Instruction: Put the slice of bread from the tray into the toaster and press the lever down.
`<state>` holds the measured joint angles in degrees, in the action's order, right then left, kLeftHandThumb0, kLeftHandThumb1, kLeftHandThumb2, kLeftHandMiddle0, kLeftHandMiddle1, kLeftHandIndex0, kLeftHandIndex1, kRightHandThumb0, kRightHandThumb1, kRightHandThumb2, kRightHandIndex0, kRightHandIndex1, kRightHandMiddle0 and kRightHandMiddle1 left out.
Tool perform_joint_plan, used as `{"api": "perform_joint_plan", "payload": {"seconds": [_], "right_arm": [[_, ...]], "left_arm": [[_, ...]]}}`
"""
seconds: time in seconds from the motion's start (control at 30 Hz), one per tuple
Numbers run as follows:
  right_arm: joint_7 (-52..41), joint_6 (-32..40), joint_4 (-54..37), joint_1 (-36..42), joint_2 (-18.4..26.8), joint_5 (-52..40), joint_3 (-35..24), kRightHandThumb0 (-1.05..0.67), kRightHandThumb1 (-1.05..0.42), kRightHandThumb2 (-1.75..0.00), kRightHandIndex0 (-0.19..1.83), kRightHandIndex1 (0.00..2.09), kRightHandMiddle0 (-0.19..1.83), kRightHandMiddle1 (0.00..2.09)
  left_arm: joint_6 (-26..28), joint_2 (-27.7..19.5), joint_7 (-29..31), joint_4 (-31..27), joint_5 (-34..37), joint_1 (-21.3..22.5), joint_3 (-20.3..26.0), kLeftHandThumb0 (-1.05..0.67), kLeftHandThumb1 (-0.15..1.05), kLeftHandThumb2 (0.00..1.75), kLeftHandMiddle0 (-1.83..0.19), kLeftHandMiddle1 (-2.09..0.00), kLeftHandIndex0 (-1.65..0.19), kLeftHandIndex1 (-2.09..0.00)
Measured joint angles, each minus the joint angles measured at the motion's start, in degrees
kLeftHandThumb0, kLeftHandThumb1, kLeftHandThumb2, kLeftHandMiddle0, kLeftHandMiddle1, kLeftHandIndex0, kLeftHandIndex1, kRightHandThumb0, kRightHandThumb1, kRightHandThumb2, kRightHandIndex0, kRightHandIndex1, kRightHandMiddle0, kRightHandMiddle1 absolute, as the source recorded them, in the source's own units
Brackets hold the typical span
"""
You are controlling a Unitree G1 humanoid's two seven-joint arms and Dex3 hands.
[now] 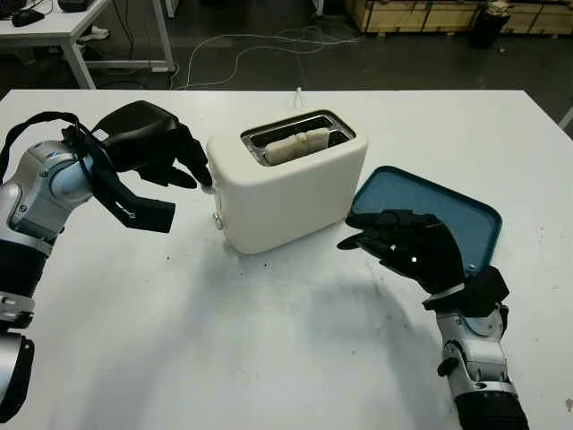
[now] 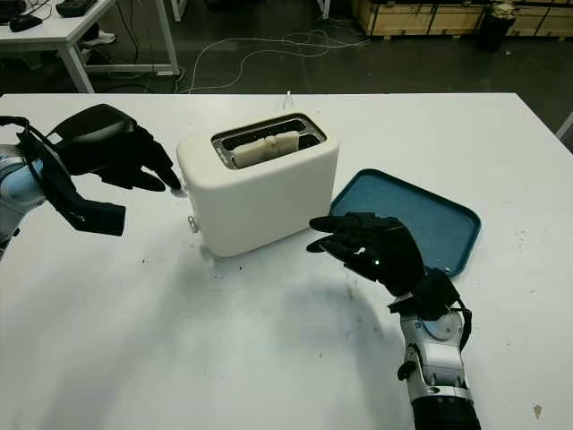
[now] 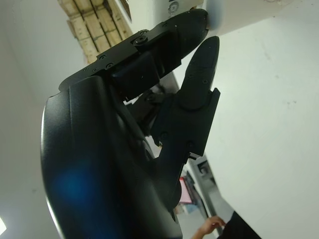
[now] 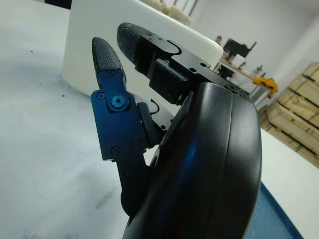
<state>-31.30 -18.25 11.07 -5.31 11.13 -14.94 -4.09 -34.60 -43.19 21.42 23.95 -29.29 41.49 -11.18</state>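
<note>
The cream toaster [image 1: 286,193] stands mid-table with the bread slice [image 1: 295,143] raised in its slot. My left hand [image 1: 179,193] is at the toaster's left end, nearly closed, its upper fingertips [image 3: 197,22] touching the small white lever [image 2: 179,190] there. My right hand [image 1: 355,231] hovers open just off the toaster's right side, over the near-left corner of the blue tray [image 1: 448,210], which holds nothing. In the right wrist view the toaster [image 4: 99,50] rises beyond my fingers.
The toaster's white cord [image 1: 298,97] runs off the table's far edge to the floor. A desk [image 1: 63,27] and wooden crates [image 1: 430,13] stand beyond. Bare white tabletop [image 1: 269,340] stretches in front of the toaster.
</note>
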Motion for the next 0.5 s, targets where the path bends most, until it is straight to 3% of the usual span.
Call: {"api": "perform_joint_plan", "payload": {"seconds": [0.5], "right_arm": [[-0.4, 0.0, 0.0, 0.2, 0.0, 0.0, 0.3, -0.41, -0.91, 0.0, 1.02, 0.52, 1.12, 0.0]], "left_arm": [[-0.3, 1.5, -1.5, 1.7, 0.2, 0.1, 0.0, -0.27, 0.85, 0.0, -0.94, -1.38, -1.33, -0.01]]}}
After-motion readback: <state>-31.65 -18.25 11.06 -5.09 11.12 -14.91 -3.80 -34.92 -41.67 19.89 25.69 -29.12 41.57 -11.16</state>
